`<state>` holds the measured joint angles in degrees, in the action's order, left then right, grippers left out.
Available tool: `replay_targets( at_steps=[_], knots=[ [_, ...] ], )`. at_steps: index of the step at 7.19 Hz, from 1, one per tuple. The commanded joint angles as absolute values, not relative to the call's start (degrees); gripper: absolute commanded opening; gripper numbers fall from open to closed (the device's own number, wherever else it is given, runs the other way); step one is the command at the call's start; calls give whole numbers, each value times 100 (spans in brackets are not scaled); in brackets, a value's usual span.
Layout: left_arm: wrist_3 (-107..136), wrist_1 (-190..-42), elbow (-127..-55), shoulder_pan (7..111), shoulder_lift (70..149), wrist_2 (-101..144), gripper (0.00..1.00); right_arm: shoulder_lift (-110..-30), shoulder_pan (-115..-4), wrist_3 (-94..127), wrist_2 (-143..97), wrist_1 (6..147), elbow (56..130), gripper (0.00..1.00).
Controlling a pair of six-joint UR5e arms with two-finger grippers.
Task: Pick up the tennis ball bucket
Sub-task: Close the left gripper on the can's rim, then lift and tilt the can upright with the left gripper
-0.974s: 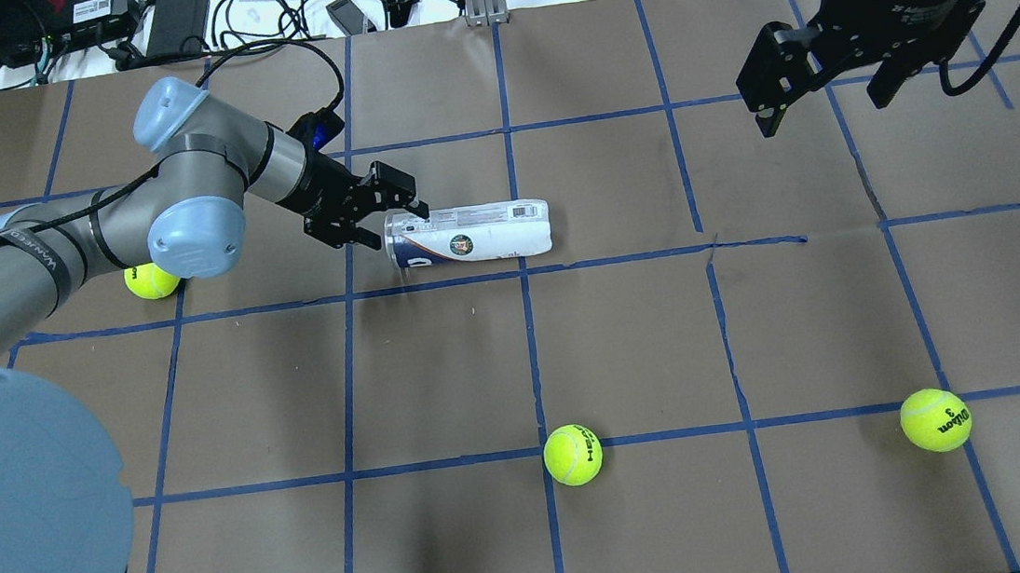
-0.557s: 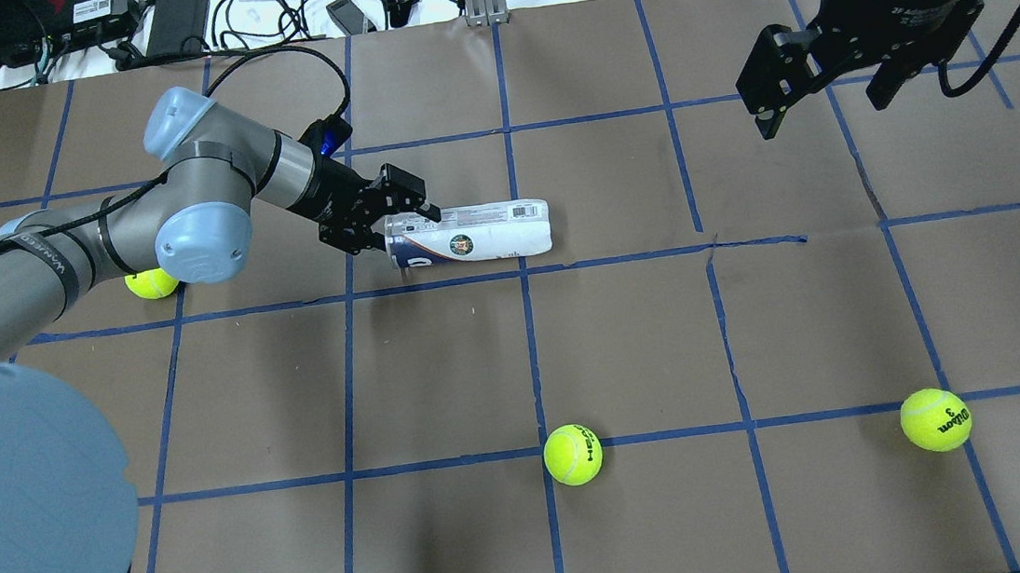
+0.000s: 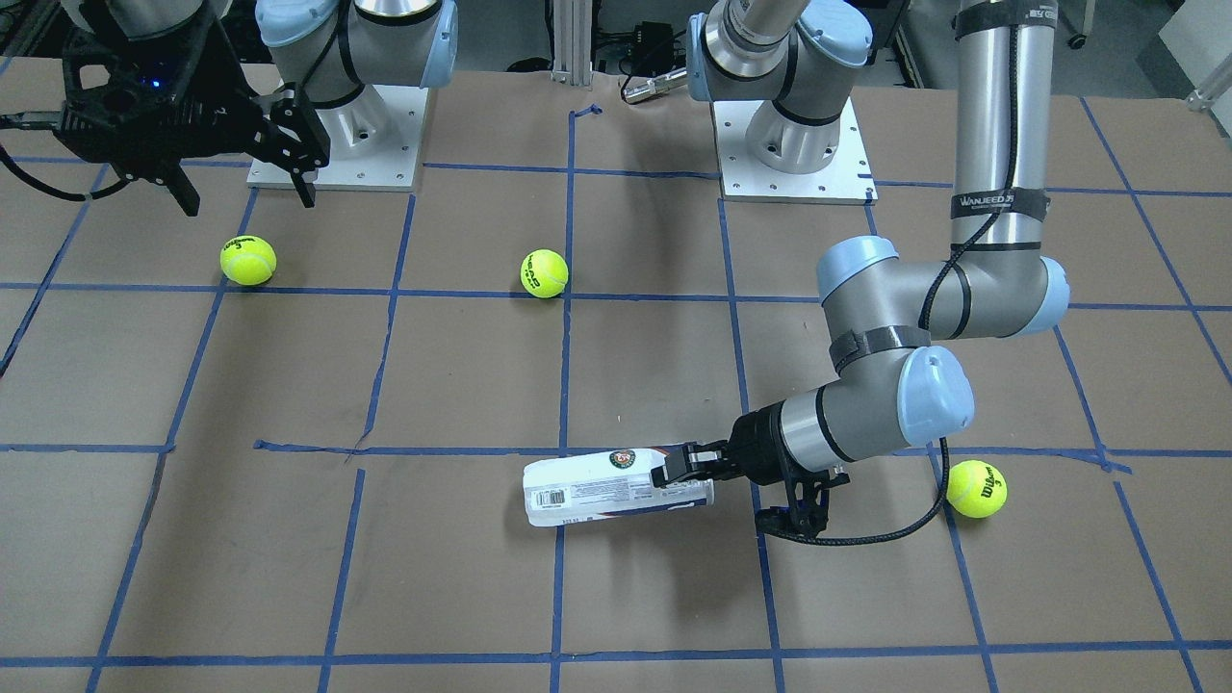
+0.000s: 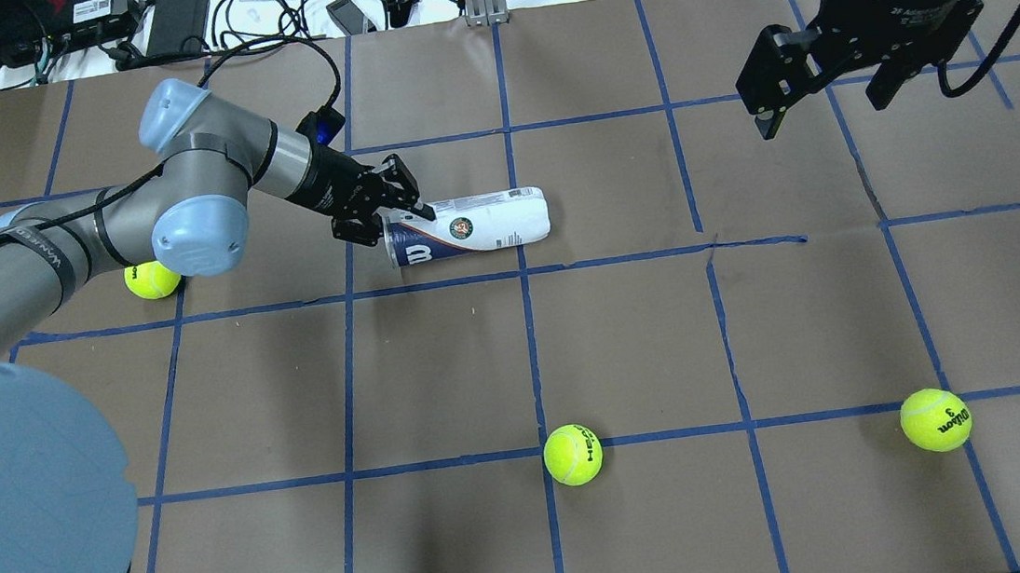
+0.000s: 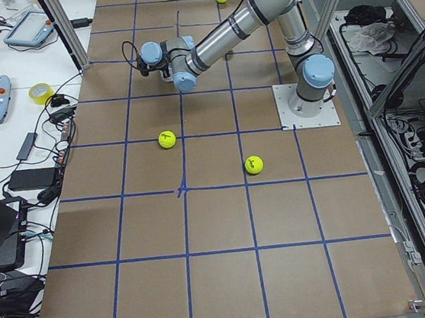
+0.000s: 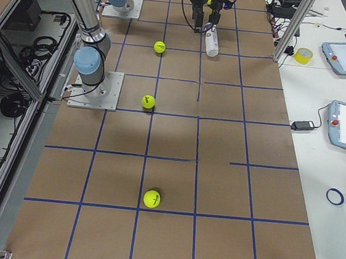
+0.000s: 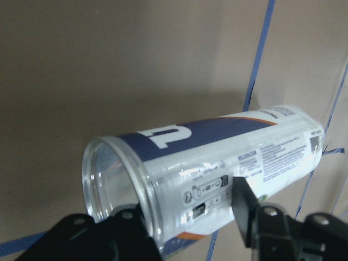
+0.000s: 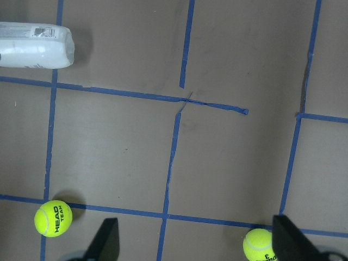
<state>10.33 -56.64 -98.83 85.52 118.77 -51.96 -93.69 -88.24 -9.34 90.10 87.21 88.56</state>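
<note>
On the desk (image 4: 627,331), in the robot's left half, the tennis ball can (image 4: 485,225) lies on its side with its long axis pointing away from the left arm's fingers (image 4: 408,201), which are closing on its open-end rim, while the right arm's fingers (image 4: 766,107) hang spread, well apart.

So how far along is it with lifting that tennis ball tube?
Done: the left pincer is at the open rim of the tennis ball bucket. In hand: closing the grip; the bucket lies nearly flat, closed end seemingly on the table. Left: raising it clear. The right pincer hangs open, idle.
</note>
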Motion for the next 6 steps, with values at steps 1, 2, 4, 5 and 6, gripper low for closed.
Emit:
replay_targets(
  at_steps=[1, 2, 4, 5, 6],
  knots=[
    [2192, -5730, -9285, 8569, 11690, -5238, 0, -9369, -8824, -949, 9035, 8728, 8885, 100],
    [2667, -5774, -8942, 8613, 11611, -5499, 0, -9369, -8824, -949, 9044, 8728, 8886, 100],
    [2612, -6631, -8038, 9015, 11504, -6987, 0, -9369, -8824, -941, 9044, 8728, 8886, 100],
    [2167, -7106, -7589, 9157, 11540, -7605, 0, -9369, -8824, -940, 9027, 8736, 8886, 100],
    [1527, -7180, -7402, 9280, 11540, -8203, 0, -9369, -8824, -949, 9035, 8728, 8912, 100]
  ],
)
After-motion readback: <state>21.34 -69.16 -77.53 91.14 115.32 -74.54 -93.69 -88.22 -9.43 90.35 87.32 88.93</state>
